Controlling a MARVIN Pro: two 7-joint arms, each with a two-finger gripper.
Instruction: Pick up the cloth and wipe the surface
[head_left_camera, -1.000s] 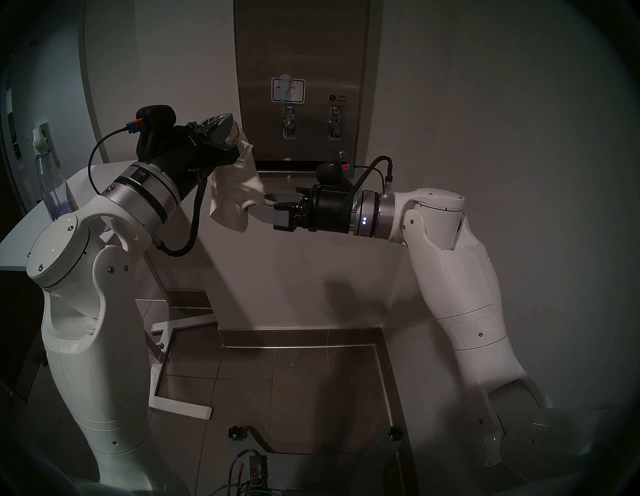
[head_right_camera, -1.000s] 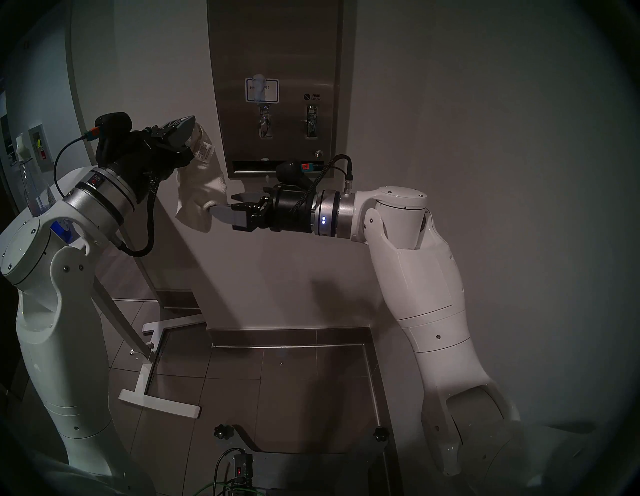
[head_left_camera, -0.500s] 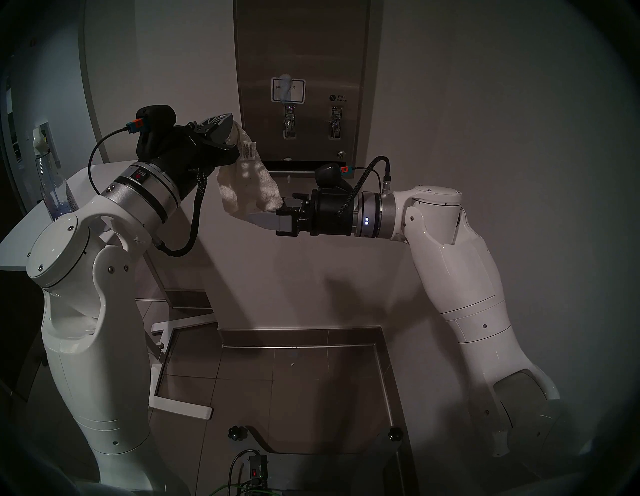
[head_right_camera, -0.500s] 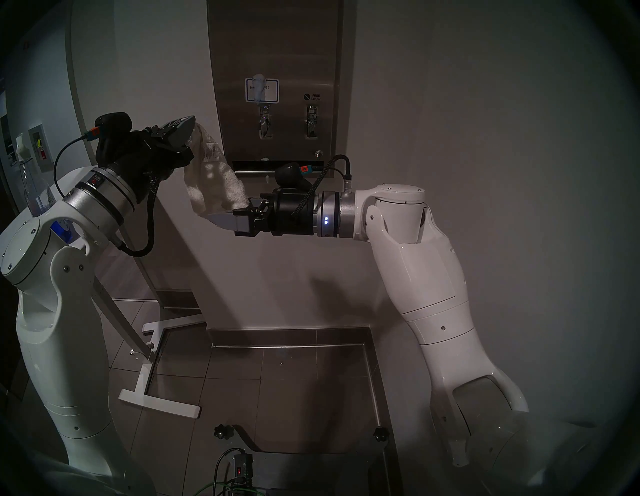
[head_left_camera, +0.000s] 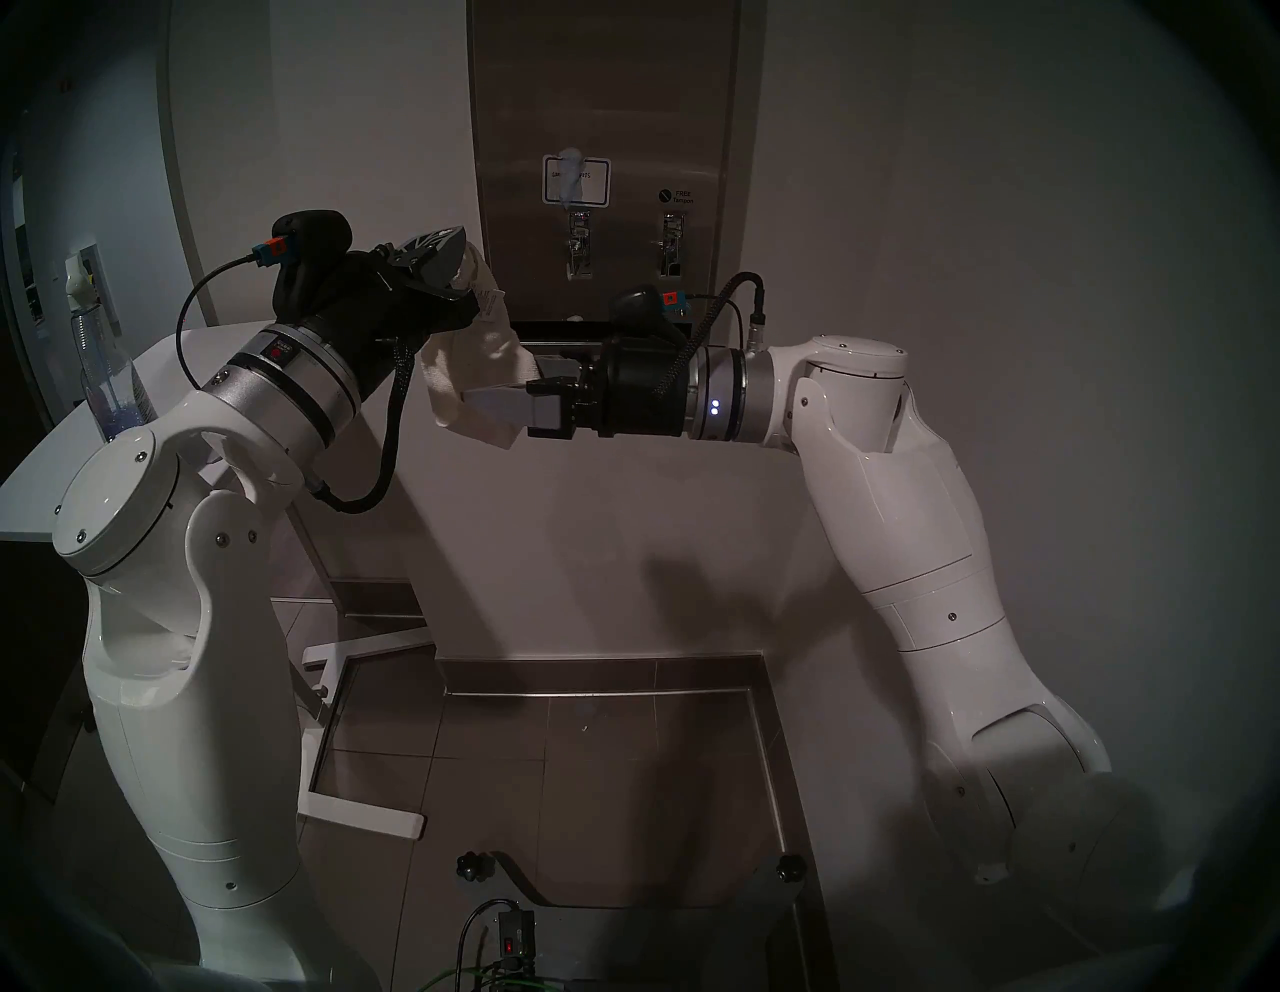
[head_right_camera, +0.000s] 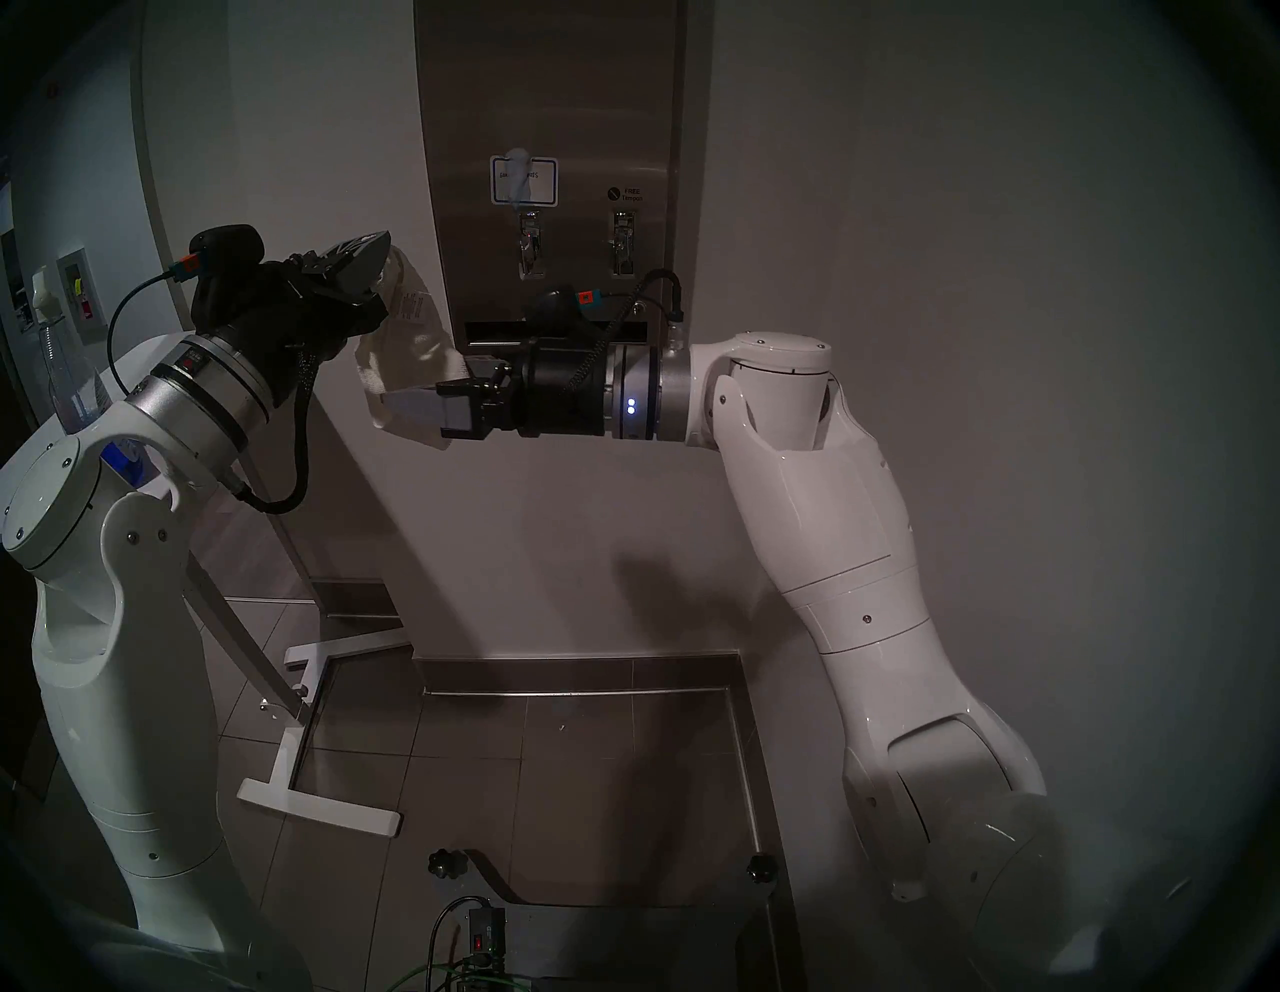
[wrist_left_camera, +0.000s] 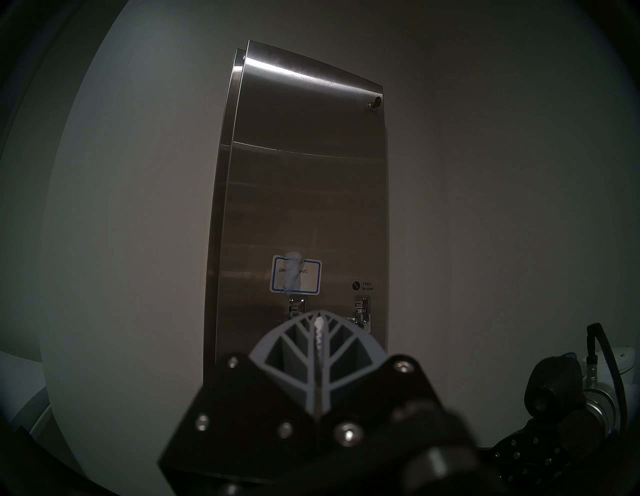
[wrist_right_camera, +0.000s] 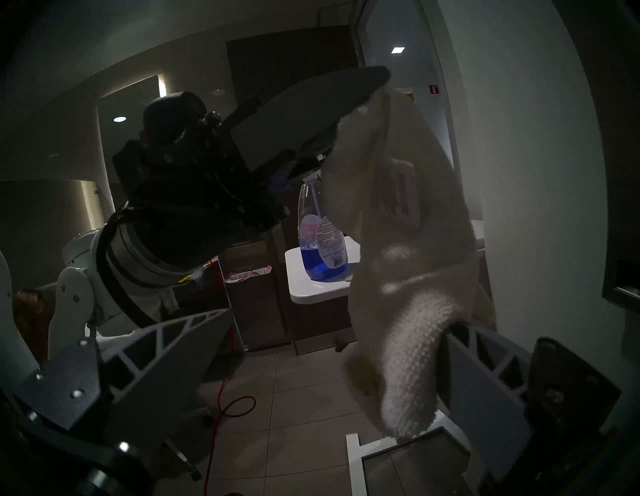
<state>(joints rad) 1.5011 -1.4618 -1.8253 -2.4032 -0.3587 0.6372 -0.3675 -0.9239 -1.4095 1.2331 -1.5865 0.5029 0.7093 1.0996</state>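
Hanging from the left gripper (head_left_camera: 454, 273), the cloth (head_left_camera: 478, 367) is pinched at its top corner between the closed fingers; in the left wrist view only a thin white sliver of it shows in the seam between the two fingers. The cloth drapes down and rightward, its lower fold lying over the far finger of the right gripper (head_left_camera: 505, 388). In the right wrist view that gripper's fingers stand wide apart, the cloth (wrist_right_camera: 408, 277) resting on the right-hand finger only, not clamped. A small printed tag (head_left_camera: 490, 305) sits near the cloth's top, its print too small to read.

The cloth hangs just left of the stainless-steel dispenser front (head_left_camera: 602, 104), near its lower left corner; contact between the two cannot be judged.

Hidden or unclear: the right gripper body and wrist camera cover much of the dispenser's dark horizontal slot (head_left_camera: 554, 331). A pale smear (wrist_left_camera: 292, 272) crosses the blue-bordered label (wrist_left_camera: 295, 274), hiding part of its handwriting. The dispenser's top is cut off in both head views.

Counts: one cloth, one dispenser, two lever slots (head_left_camera: 580, 242), one blue-bordered label, one spray bottle (wrist_right_camera: 320, 239) with blue liquid on the white table (wrist_right_camera: 322, 294) at left.
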